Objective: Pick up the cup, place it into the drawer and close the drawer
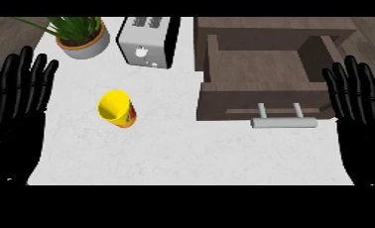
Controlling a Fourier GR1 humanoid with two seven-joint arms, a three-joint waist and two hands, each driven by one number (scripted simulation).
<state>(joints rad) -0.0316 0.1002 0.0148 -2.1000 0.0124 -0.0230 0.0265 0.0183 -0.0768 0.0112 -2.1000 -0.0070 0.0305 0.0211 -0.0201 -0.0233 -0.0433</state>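
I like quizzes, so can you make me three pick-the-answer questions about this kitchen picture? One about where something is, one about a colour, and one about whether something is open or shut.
1. Where is the cup?
A. On the white counter, left of the drawer
B. Inside the drawer
C. On top of the toaster

2. What colour is the cup mostly?
A. Blue
B. Yellow
C. Black

3. How is the drawer?
A. Pushed shut
B. Pulled open
C. Taken out and lying on the counter

Answers:
1. A, the cup stands on the counter, with bare counter between it and the drawer.
2. B, its rim and inside are bright yellow, with a bit of red low on its side.
3. B, you can see down into its brown inside, and its handle sticks out toward the robot.
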